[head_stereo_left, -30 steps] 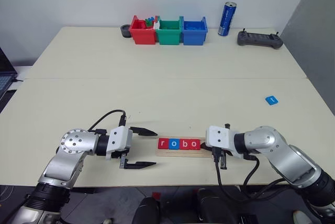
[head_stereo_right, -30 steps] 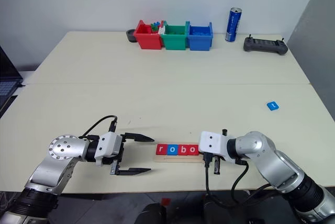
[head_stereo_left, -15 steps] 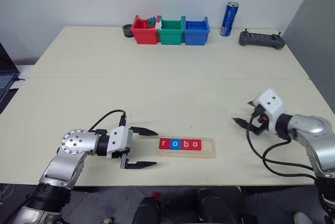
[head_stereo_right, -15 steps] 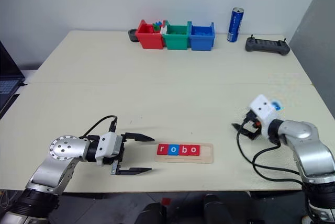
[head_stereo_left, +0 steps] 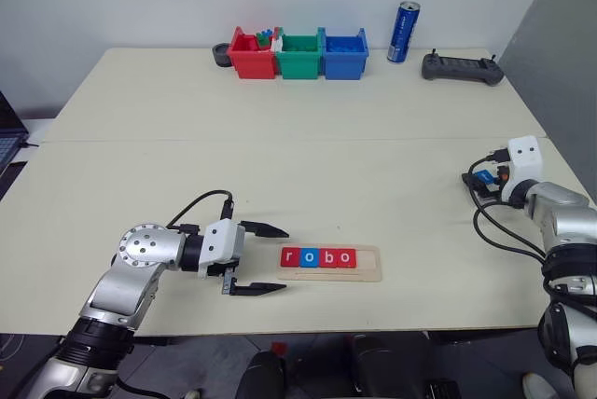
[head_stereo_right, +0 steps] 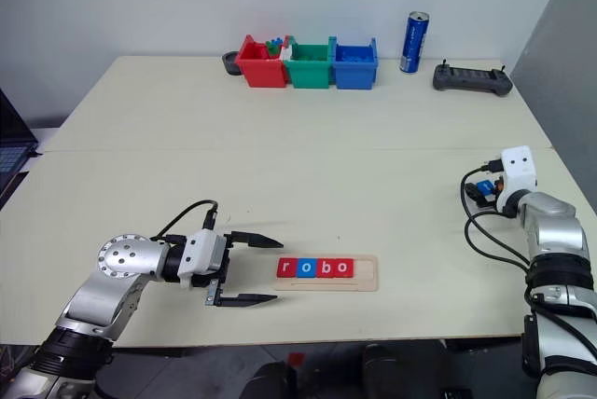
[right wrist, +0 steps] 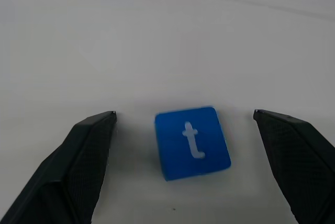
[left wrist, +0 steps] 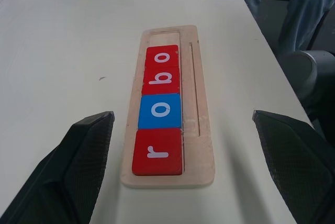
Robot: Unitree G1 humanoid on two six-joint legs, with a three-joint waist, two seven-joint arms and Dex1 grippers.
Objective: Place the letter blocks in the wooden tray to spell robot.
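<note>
- The left arm lies low over the near edge of the counter (head_stereo_left: 280, 147), forearm bent inward so its fingers (head_stereo_left: 258, 257) point sideways at the end of the wooden tray (head_stereo_left: 369, 264).
- The left fingers stand wide apart, holding nothing; the tray's "r" end lies just past their tips, in line with the gap between them.
- Four letter blocks sit in the tray's groove: red r (left wrist: 157, 152), blue o (left wrist: 160, 111), red b (left wrist: 162, 79), red o (left wrist: 163, 56). The slot beyond the last o is bare wood.
- The right arm reaches out toward the counter's right edge, its gripper (head_stereo_left: 484, 181) tilted down at the surface.
- The right fingers (right wrist: 78, 156) are spread wide, gripping nothing.
- The blue t block (right wrist: 192, 142) lies flat on the counter between the two right fingers, touching neither, and well apart from the tray.
</note>
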